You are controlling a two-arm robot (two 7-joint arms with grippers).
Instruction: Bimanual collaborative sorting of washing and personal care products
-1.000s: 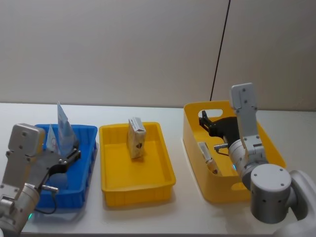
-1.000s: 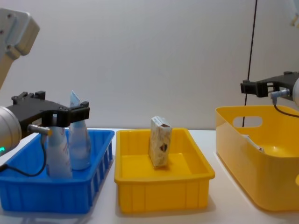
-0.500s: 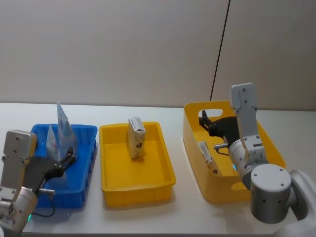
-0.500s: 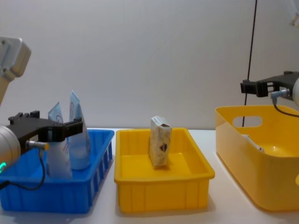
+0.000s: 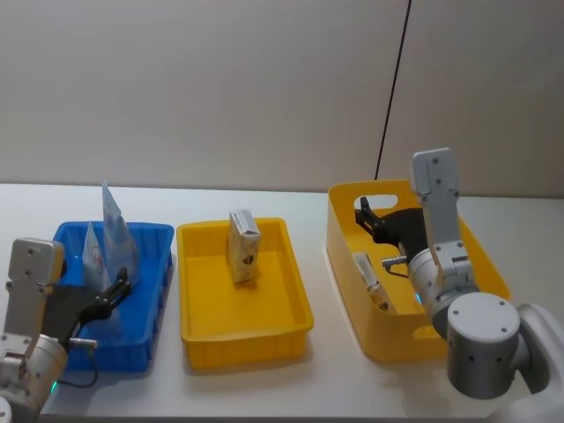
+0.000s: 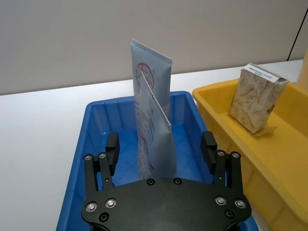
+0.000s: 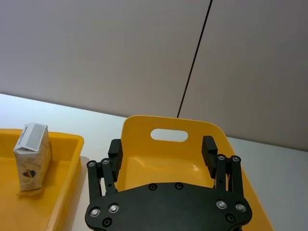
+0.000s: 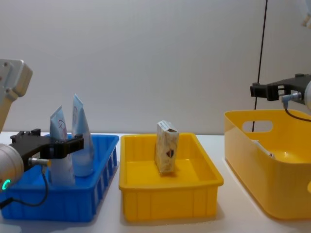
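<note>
Black left end effector (image 5: 116, 287), splayed, level; just short of upright tubes (image 5: 110, 231)

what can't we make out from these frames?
- Pale item in the tall yellow bin: the bin wall half hides it in the head view, so I cannot tell what it is.
- Bases of the tubes: chest view, behind the blue bin wall and the left gripper.
- Lower part of the rear tube: left wrist view, covered by the front tube.
- Print on the box: too small in the head view.
- Right gripper: its arm is cut off by the chest view's right edge.
</note>
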